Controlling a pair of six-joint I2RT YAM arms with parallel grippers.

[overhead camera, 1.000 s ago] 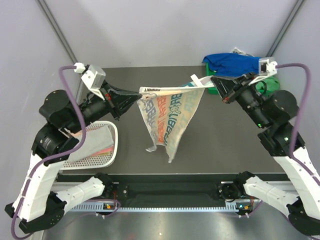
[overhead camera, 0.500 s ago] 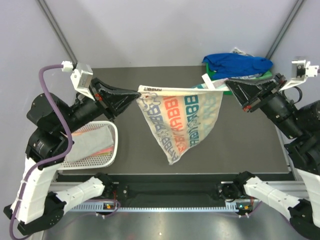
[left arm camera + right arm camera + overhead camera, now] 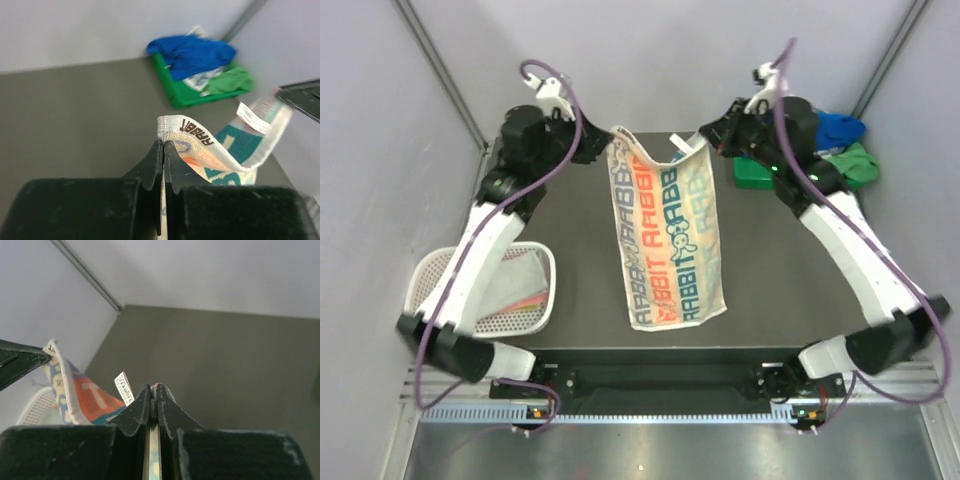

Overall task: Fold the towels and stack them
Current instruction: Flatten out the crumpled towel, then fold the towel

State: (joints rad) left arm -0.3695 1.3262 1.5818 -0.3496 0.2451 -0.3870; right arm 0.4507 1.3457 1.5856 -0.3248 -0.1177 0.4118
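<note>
Now the left claw [image 3: 162, 145] is pressed together on one top corner of the printed towel [image 3: 670, 240], pinching the hem just beside the woven lettering. The right claw [image 3: 154, 387] is likewise pressed shut on the opposite top corner, with the care label [image 3: 123, 385] sticking out just beside it. Between them the towel hangs flat and at full length, beside the green tray [image 3: 175, 97] on the side towards the left arm. We cannot tell whether its lower edge touches the desk [image 3: 570, 260]. In the tray lie a blue towel [image 3: 192, 50] and a green towel [image 3: 227, 80]. The white mesh basket [image 3: 548, 300] stands well apart from the tray, beyond the hanging cloth.

We judge the grips to be the weak point. Each claw holds only a thin bit of hem, so pulling the corners further apart could tear one free and drop that side. If we lower the towel unevenly, it may crumple instead of lying square. The right arm also works near the tray and could catch the cloths heaped there.

Compared with a second ago, both claws have come down and reached towards the tray end of the desk. The towel, then a bunched triangle, is now spread open.
</note>
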